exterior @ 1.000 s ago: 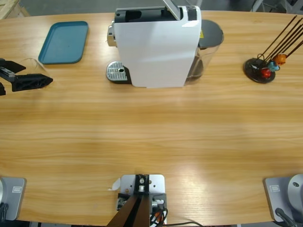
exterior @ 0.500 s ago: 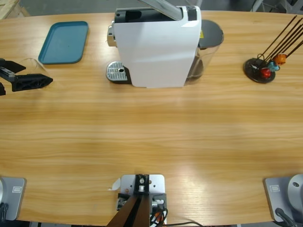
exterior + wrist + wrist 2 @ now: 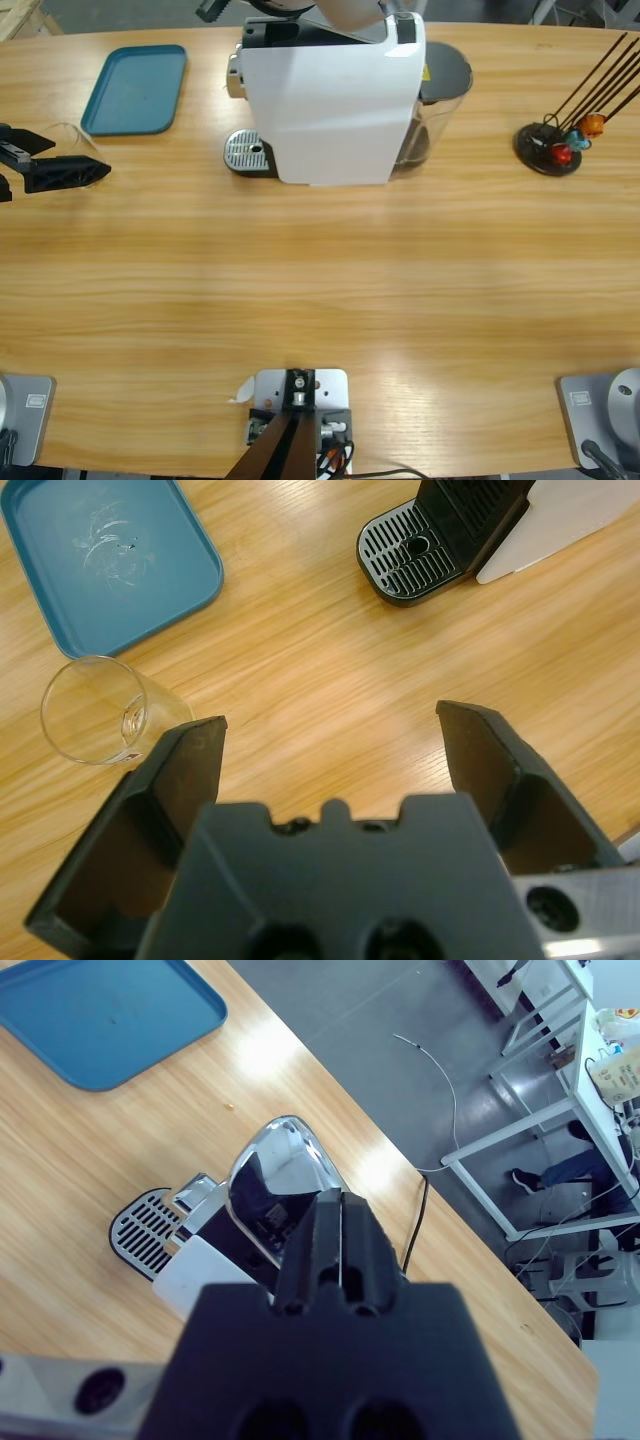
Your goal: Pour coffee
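The left hand [image 3: 330, 750] hangs over the wooden worktop [image 3: 320, 280] with its two black jaws spread wide and nothing between them; in the high view it shows at the far left edge [image 3: 62, 172]. Just beside one jaw stands a small clear glass tumbler [image 3: 92, 712], upright on the worktop, apart from the jaw, and it looks empty: no coffee can be made out in it, nor anywhere else. Near the tumbler lies a blue tray [image 3: 110, 560], bare. The white coffee machine [image 3: 335, 100] stands at the back of the worktop, with its slotted drip grate [image 3: 412, 557] bare at its front. The right hand [image 3: 340, 1250] is above the machine with its jaws pressed together, gripping nothing, just over the shiny chrome lever [image 3: 275, 1175] on the machine's top. Far to one side a black stand [image 3: 548, 148] holds coloured capsules [image 3: 577, 137] on thin rods.
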### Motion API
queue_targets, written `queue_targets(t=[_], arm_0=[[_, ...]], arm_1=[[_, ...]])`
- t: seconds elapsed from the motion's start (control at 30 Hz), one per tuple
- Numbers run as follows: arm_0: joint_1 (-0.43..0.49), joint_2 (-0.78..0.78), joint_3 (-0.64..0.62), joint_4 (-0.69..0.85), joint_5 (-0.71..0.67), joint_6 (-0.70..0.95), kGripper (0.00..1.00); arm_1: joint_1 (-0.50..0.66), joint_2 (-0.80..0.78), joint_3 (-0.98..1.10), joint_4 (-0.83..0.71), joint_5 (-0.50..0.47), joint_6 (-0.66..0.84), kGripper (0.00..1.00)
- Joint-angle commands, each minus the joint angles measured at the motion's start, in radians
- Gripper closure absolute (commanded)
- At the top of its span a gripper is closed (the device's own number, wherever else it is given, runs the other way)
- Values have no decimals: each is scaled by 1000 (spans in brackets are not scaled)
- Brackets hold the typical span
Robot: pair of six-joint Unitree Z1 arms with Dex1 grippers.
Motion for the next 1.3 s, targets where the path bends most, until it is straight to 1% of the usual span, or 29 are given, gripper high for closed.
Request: queue_targets(t=[0.03,1.0,1.3], arm_0=[[-11,34,28,-6,2,-4,87],[-11,34,27,-1,0,-4,96],[-12,34,27,1,0,-4,101]], arm_1=[[35,166,56,9,59,11,1000],[34,239,79,0,99,87,1000],[35,255,115,-32,109,108,1000]])
